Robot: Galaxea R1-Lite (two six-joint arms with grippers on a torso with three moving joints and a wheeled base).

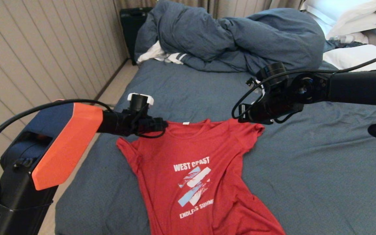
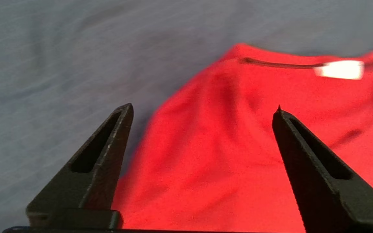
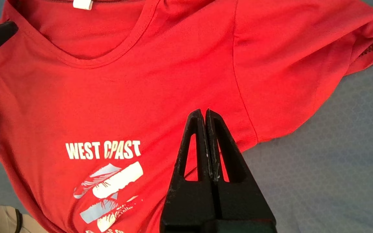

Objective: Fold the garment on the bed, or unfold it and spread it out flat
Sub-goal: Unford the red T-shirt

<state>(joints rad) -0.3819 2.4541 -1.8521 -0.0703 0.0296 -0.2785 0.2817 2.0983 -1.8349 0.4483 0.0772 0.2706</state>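
**Red T-shirt lies face up on the bed, both claws over its shoulders**

The garment [image 1: 194, 176] is spread front side up on the bed [image 1: 305, 169], its collar toward the bunched blue-grey duvet [image 1: 233, 39] and its hem running off the near edge of the head view. The white "WEST COAST" lettering and the light-blue-and-white graphic [image 3: 108, 187] face upward. The body lies mostly flat with soft wrinkles; the sleeve on the robot's left is crumpled inward, and the one on the right is slightly bunched.

The left claw [image 2: 202, 108] sits over the shirt's left shoulder, just beside the collar with its white label [image 2: 338, 69], fingers spread wide apart and holding nothing. The right claw [image 3: 205, 111] is above the right shoulder and chest, its fingers pressed together with no cloth between them.

White pillows [image 1: 354, 16] lie at the far right of the bed, and a white striped cloth [image 1: 165, 57] peeks from under the duvet.
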